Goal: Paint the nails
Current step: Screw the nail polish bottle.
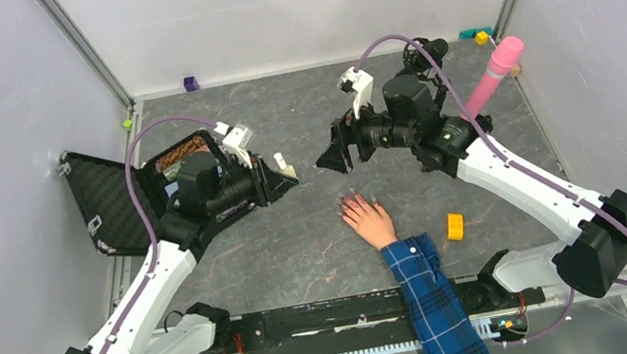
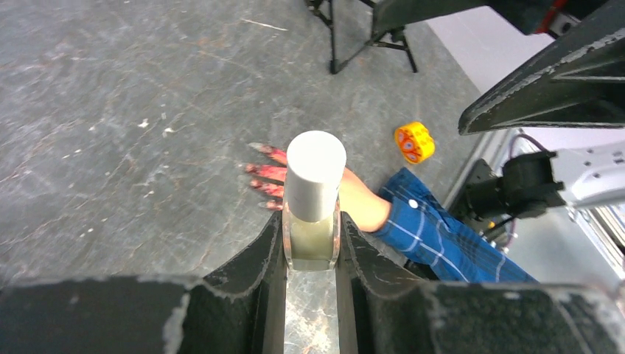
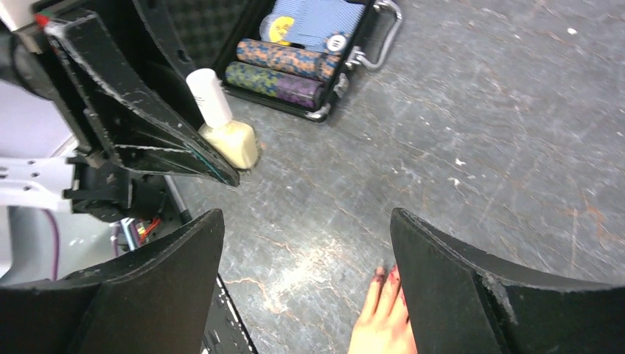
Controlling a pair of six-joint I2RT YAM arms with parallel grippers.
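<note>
Black jaws of the left pincer (image 2: 311, 221) were clamped on the small white bottle (image 2: 313, 173), squeezing its pale glass body from both sides, with the white cap on and pointing up. Across from it the right pincer (image 3: 306, 221) stood wide with nothing between its jaws, facing the bottle across a gap. Below and between the two, a pale hand (image 1: 367, 219) in a blue plaid sleeve (image 1: 432, 301) lay flat on the grey surface (image 1: 302, 246). The nails (image 2: 264, 171) at its fingertips showed dark pink, and the colour seemed to spread onto the skin. An open black case (image 1: 106, 197) sat behind the left arm, partly under it. The risk, as I read it: that cap was smooth and round, so a right pincer closing off-centre could twist the bottle in the left grip or knock it loose over the hand. And those nails were tiny, so any brush wobble would land on skin
</note>
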